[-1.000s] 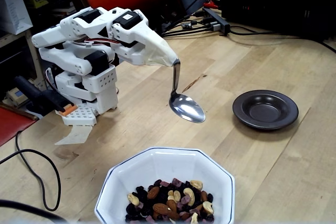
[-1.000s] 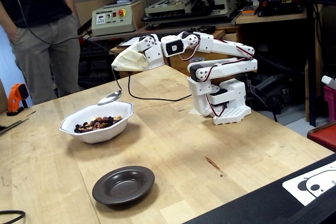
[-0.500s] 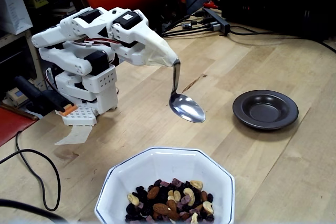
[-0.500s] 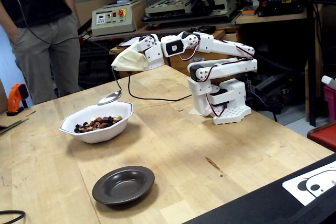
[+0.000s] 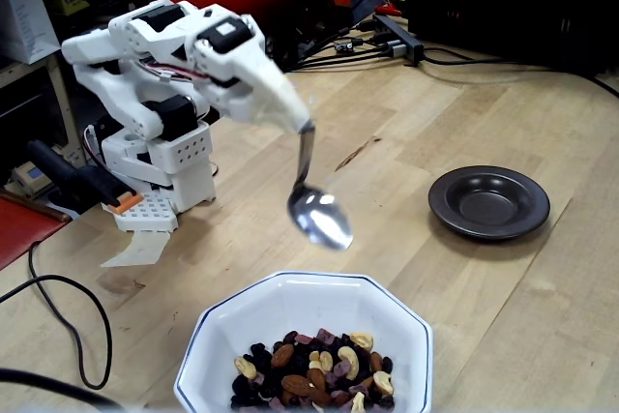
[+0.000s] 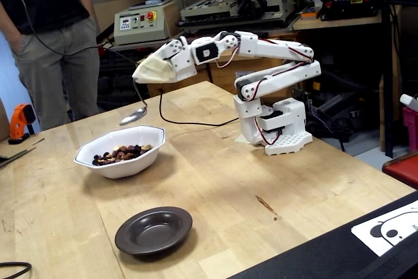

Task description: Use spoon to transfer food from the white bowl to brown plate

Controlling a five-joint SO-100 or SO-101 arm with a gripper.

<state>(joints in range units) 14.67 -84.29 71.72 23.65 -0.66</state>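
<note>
A fixed view from the bowl's side has the spoon (image 5: 320, 212) hanging in the air off the arm's jaws (image 5: 306, 129), handle up, its shiny oval end empty and poised above the far rim of the white bowl (image 5: 224, 320). The jaws are clenched on the top of the handle, though the fingers themselves sit under a pale cover, so the exact pinch is hard to make out. The food (image 5: 312, 370), almonds, cashews, raisins and purple bits, lies heaped in the bowl near the bench's near edge in this view, and nothing rides on the spoon. Over to the right, well apart from the bowl, the brown plate (image 5: 488, 202) sits bare, with no piece in its sunken centre. The other fixed view agrees: spoon (image 6: 133, 116) just above the bowl's (image 6: 122, 159) back rim, plate (image 6: 154, 230) empty towards the bench's front edge. So, by my reckoning, the tool is in hand but no scoop is made; dipping, lifting, carrying across and tipping out all remain.
</note>
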